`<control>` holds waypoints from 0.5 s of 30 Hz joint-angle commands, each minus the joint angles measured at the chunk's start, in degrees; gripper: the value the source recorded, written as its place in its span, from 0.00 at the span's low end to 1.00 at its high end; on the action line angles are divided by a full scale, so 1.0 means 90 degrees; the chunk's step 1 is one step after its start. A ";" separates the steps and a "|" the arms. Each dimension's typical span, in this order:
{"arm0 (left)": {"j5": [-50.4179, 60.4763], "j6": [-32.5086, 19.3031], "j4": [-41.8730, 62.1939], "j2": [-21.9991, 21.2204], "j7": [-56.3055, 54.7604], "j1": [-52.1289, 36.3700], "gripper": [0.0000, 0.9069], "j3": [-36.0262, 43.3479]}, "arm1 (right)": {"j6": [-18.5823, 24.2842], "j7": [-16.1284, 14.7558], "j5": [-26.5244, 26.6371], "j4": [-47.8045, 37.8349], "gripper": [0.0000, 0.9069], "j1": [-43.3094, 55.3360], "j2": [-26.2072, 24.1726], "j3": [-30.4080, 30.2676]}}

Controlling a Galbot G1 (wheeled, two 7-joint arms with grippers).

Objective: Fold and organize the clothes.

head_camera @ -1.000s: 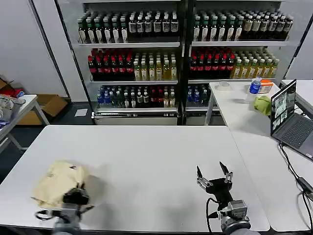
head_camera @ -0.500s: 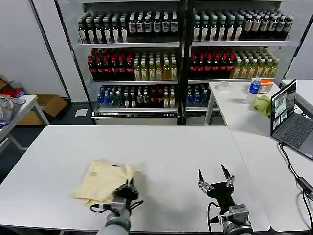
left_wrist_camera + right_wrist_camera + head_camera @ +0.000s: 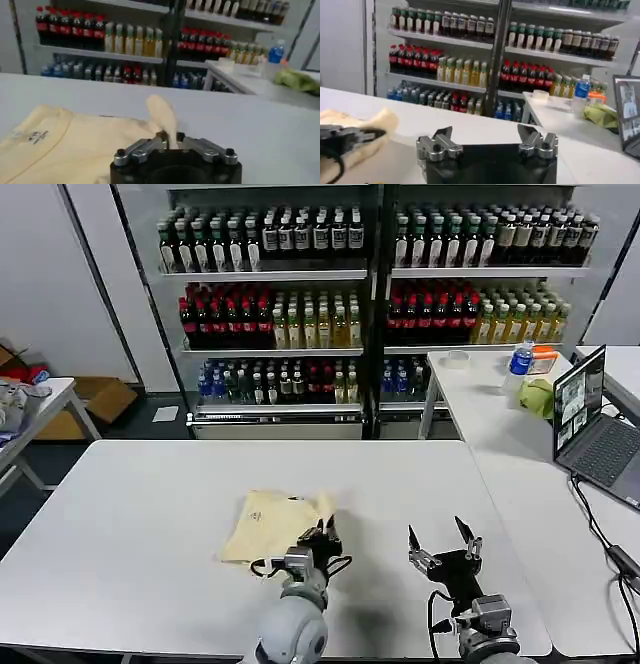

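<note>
Fingers (image 3: 161, 136) of your left gripper (image 3: 320, 534) are pinched tight together on a fold of the cream T-shirt (image 3: 275, 524), and in the left wrist view you can see a pale tongue of cloth standing up right between the two tips. The T-shirt lies on the white table (image 3: 140, 504), bunched and partly spread, around the middle of the table's depth and about midway along it, with the small printed label (image 3: 34, 136) at the neck facing up on the side of the shirt away from your gripper. Your left gripper sits at the shirt's edge nearest the other arm, low over the table. Your right gripper (image 3: 444, 551) holds just beside it, further along the table toward the laptop (image 3: 590, 424), apart from the shirt and not touching it; its two fingers stand wide apart with nothing between them, and the right wrist view shows bare table ahead of them. From that same view the shirt shows off to one side with your left gripper's dark fingers on it. Behind the table stand the drink shelves (image 3: 370, 294) full of bottles, and past the table's far right corner a second white table (image 3: 500, 414) carries the laptop, a blue-capped bottle (image 3: 520, 362) and a yellow-green cloth lump (image 3: 538, 397).
</note>
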 commanded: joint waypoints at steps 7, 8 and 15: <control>-0.0963 -0.0770 -0.1191 0.0723 0.0615 0.0366 1.00 -0.0768 | 0.0122 0.0081 0.0622 -0.0325 1.00 0.0813 0.0017 -0.0208; -0.0838 -0.0861 -0.1454 0.0987 0.0692 0.0529 1.00 -0.1017 | 0.0200 0.0148 0.0739 -0.0363 1.00 0.0895 0.0043 -0.0241; -0.1020 -0.0862 -0.2262 0.2043 0.0861 0.1549 1.00 -0.2936 | 0.0839 0.0208 0.0766 -0.0728 1.00 0.1121 0.0146 -0.0465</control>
